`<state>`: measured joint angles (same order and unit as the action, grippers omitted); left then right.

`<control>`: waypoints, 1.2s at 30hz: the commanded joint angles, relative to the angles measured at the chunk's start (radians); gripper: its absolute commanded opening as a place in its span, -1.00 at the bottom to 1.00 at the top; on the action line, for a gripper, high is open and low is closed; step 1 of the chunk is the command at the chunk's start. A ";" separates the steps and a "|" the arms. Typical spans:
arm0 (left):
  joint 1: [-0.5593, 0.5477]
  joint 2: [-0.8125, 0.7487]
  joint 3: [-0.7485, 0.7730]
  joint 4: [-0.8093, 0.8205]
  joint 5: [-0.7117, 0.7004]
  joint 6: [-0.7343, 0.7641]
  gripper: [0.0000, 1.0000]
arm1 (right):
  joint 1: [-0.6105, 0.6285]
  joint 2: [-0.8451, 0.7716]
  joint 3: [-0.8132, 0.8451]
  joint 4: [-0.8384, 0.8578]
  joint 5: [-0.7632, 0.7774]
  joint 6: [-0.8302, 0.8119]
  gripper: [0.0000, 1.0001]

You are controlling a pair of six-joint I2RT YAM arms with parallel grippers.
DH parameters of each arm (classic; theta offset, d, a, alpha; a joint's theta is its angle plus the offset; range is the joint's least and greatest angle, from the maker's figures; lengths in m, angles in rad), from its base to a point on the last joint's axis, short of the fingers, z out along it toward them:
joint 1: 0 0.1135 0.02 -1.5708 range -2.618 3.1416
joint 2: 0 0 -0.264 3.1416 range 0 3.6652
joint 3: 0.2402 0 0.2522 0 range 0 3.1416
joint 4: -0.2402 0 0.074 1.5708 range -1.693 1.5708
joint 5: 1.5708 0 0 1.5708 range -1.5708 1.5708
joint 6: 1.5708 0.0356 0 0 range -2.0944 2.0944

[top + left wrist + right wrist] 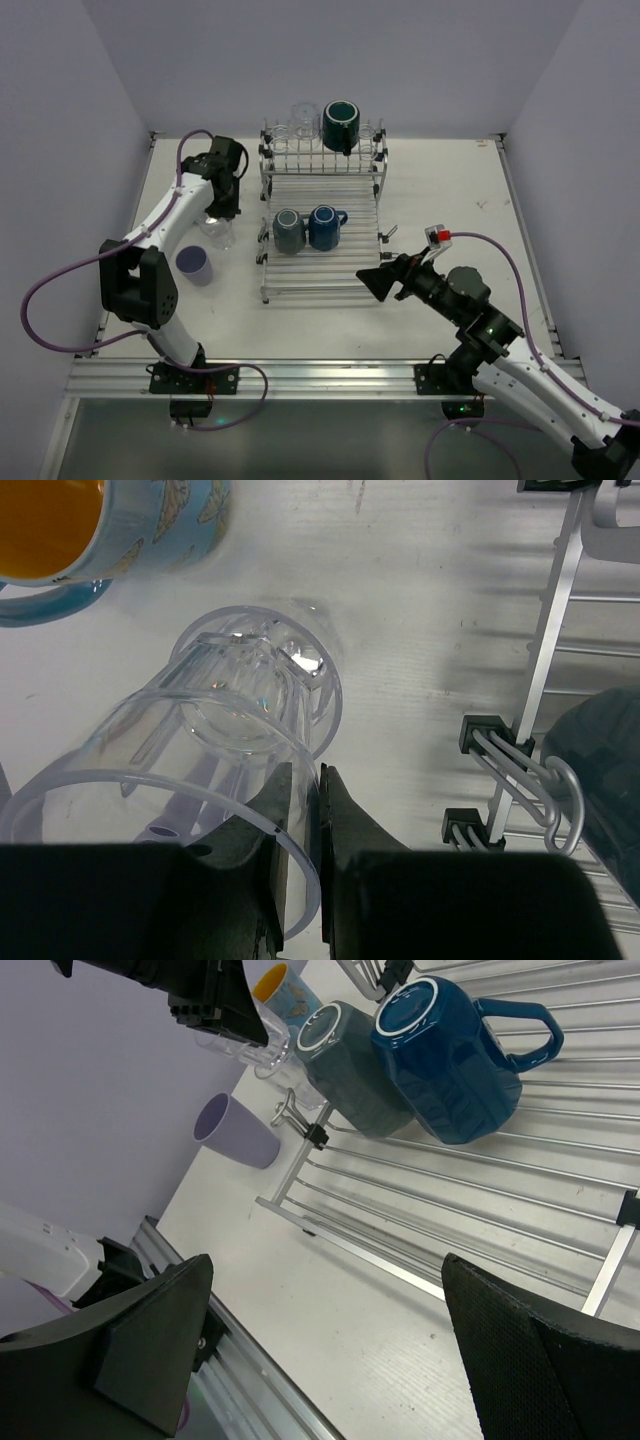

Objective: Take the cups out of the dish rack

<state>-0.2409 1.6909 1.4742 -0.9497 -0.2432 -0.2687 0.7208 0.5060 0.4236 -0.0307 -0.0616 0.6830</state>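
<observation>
Left gripper (300, 780): nipped tight on the glass tumbler (240, 710) at its rim, toward the left edge of the surface (450, 200).
Right gripper (383, 282): spread wide, empty, beside the dish rack (320, 275).
Mugs (325, 228): three in the rack.

My left fingers (350, 820) pinch the clear tumbler (250, 710); teal mug (350, 1060) and dark blue mug (450, 1060) touch on the dish rack (480, 1220) beyond my right fingers (150, 1340).

The top external camera looks down from high behind the near edge of the table (450, 190), taking in the whole tabletop and the dish rack (320, 200). The left wrist camera faces down, close over a clear tumbler (230, 710) just left of the rack. The right wrist camera, low near the rack's front, looks leftward across its slats. Both wrist views share that tumbler.
</observation>
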 commanded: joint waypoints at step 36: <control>-0.326 -0.558 -0.251 0.408 0.209 0.025 0.30 | 0.002 -0.023 0.012 -0.024 0.060 -0.016 0.98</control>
<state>-0.4816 1.1831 1.3231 -0.7044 -0.1715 -0.2771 0.7208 0.5014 0.4164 -0.0444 -0.0372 0.6827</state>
